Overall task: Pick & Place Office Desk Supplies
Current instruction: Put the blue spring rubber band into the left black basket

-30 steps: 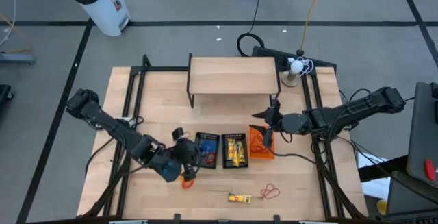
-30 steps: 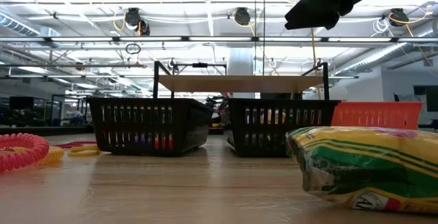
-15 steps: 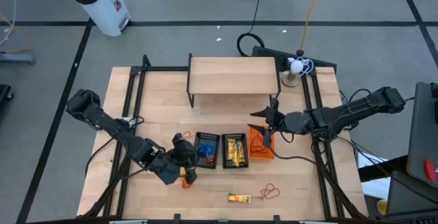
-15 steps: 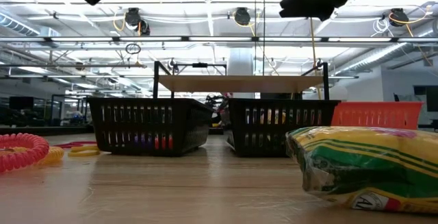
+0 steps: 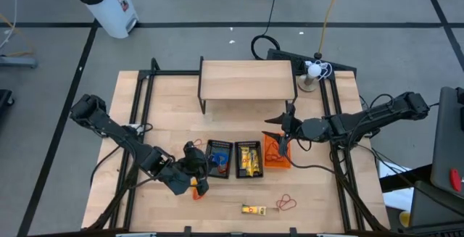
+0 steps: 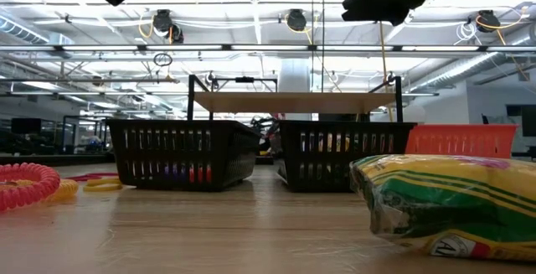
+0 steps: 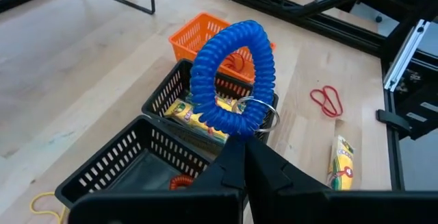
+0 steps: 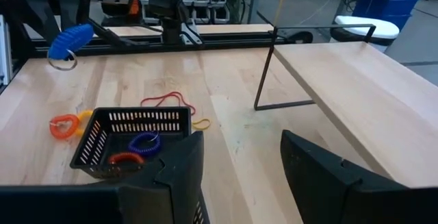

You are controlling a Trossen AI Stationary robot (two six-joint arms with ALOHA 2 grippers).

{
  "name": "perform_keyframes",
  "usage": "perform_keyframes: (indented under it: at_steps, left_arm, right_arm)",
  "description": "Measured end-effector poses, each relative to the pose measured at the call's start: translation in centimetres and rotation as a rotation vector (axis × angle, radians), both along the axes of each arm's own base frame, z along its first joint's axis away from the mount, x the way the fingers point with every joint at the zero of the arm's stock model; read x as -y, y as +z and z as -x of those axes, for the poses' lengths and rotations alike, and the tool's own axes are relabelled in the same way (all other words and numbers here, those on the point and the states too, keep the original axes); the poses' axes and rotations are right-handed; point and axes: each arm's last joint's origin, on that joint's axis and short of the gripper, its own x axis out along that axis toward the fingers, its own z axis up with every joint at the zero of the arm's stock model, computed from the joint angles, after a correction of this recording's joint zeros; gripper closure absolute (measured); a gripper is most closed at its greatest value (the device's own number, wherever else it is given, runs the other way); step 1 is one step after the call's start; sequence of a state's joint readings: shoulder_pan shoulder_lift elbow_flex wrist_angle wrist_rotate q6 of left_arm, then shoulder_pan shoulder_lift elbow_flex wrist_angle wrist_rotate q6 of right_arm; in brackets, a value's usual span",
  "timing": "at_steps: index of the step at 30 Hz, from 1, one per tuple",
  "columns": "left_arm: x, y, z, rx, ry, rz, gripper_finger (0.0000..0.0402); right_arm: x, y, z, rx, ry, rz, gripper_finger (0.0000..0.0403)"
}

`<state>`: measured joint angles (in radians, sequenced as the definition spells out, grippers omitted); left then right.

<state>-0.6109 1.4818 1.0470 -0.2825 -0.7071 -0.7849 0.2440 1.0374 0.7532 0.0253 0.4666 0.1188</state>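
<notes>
A blue coiled loop (image 7: 231,73) with a small metal ring hangs up in the air, pinched tight in the left hand (image 7: 241,145), above the near black basket (image 7: 130,162), which has a red coil in it. Next along sits a second black basket (image 7: 179,90) with yellow packs, then an orange basket (image 7: 198,33). A red rubber band (image 7: 327,99) and a yellow pack (image 7: 341,162) lie loose on the desk (image 7: 75,73). The right hand (image 8: 236,166) hovers unclenched and empty near the orange basket.

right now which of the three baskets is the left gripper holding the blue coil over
The left gripper holds the blue coil above the left black basket, not the middle black basket or the orange basket.
</notes>
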Motion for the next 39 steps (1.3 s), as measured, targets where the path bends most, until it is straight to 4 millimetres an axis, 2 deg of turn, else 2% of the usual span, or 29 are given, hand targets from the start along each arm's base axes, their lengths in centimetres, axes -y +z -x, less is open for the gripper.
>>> perform_keyframes:
  at_steps: [10,21,29,39]
  left_arm:
    - [0.0,-0.3,-0.2,-0.005,0.009,0.031,0.0402]
    - [0.0,-3.3,-1.8,-0.129,0.035,0.217,0.0402]
    - [-1.3,-3.8,-2.1,-0.223,0.060,0.322,0.0402]
    - [-2.7,-4.1,-2.8,-0.331,-0.008,0.469,0.0402]
  right_arm:
    - [0.0,-0.3,0.1,-0.028,-0.008,-0.015,0.0220]
    - [0.0,-0.2,0.1,-0.016,-0.012,-0.014,0.0220]
    - [0.0,-0.3,0.1,-0.022,-0.011,-0.013,0.0220]
    - [0.0,-0.3,0.1,-0.024,-0.011,-0.013,0.0220]
